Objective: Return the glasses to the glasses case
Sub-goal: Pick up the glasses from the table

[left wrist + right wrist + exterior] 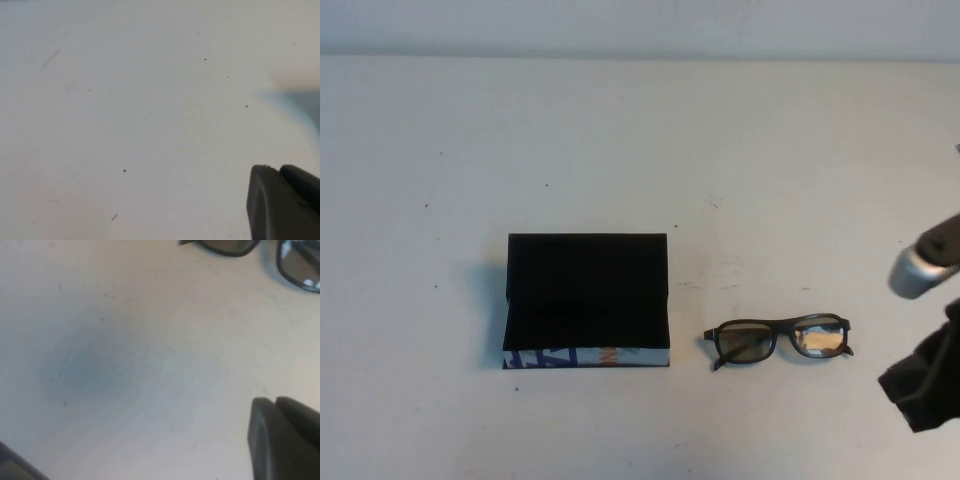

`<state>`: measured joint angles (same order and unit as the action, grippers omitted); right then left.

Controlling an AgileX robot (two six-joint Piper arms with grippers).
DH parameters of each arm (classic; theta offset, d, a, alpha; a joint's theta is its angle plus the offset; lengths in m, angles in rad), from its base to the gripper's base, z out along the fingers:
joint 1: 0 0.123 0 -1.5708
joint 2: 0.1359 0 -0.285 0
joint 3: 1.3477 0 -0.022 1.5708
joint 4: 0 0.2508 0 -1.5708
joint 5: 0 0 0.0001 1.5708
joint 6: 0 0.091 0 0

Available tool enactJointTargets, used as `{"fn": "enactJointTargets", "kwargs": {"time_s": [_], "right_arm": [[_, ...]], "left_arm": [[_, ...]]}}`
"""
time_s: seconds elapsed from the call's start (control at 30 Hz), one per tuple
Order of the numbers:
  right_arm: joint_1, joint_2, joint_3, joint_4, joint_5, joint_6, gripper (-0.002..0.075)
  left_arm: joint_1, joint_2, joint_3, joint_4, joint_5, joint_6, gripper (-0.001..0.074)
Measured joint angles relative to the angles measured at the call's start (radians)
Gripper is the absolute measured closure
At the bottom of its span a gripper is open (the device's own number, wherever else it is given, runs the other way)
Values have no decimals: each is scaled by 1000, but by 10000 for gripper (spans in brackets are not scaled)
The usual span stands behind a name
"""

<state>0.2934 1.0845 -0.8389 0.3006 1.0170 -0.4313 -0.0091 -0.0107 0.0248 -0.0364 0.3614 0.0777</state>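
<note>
The glasses case [588, 295] is a black box near the table's middle, open, with black lining and a blue, white and orange strip [588, 357] on its near side. The glasses [778, 340] lie on the table just right of the case, apart from it, lenses facing the robot. They also show in the right wrist view [231, 246]. My right gripper [276, 402] is shut and empty, above bare table near the glasses; its arm [923, 385] shows at the right edge. My left gripper [279, 170] is shut and empty over bare table, outside the high view.
The white table [620, 150] carries small dark specks and scuffs. A pale wall runs along the far edge. A silver part of the right arm [918, 270] hangs over the table's right side.
</note>
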Motion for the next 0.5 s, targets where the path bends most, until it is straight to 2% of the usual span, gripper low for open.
{"fn": "enactJointTargets", "kwargs": {"time_s": [0.13, 0.27, 0.37, 0.5], "right_arm": [[98, 145, -104, -74, 9, -103, 738], [132, 262, -205, -100, 11, -307, 715], [136, 349, -263, -109, 29, -488, 648], [138, 444, -322, -111, 33, -658, 515]], "left_arm": [[0, 0, 0, 0, 0, 0, 736], [0, 0, 0, 0, 0, 0, 736], [0, 0, 0, 0, 0, 0, 736], [0, 0, 0, 0, 0, 0, 736]]}}
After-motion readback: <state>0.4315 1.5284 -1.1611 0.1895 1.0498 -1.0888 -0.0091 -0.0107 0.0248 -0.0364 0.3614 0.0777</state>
